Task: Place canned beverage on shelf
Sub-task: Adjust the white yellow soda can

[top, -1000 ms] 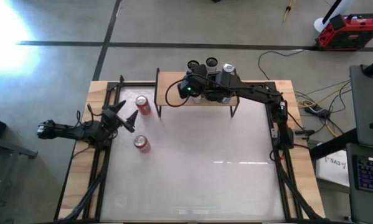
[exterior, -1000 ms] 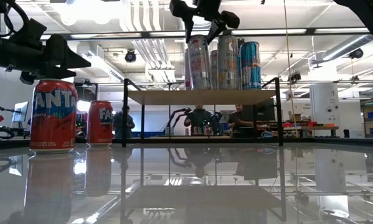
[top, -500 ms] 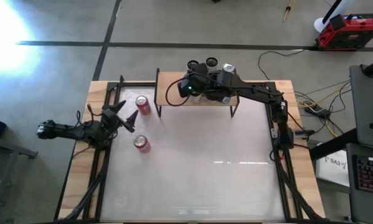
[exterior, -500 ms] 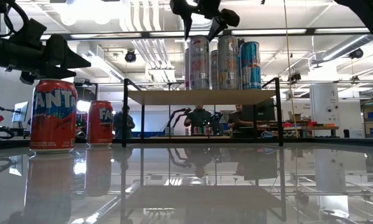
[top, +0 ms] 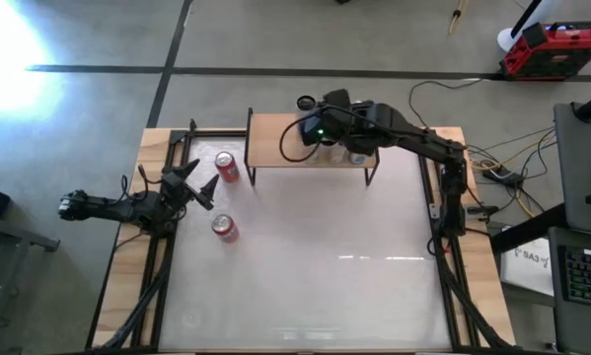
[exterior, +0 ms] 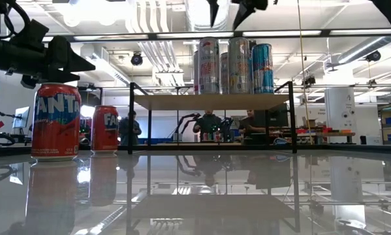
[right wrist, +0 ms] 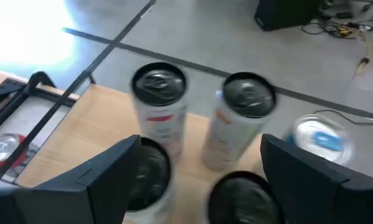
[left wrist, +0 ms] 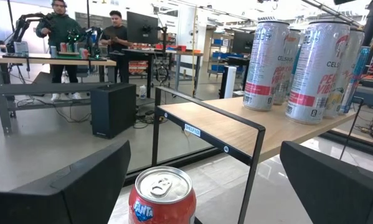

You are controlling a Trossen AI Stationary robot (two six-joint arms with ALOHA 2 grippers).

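Two Fanta cans (top: 226, 167) near the tabletop's left edge — rigid but smooth and slippery, grab mid-body. Left gripper (top: 198, 184) wide open beside them; right gripper (exterior: 233, 5) open, empty, above the shelf (top: 280, 141).

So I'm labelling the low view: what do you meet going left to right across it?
Near Fanta can → far Fanta can → shelf with tall cans; right gripper hangs above them.
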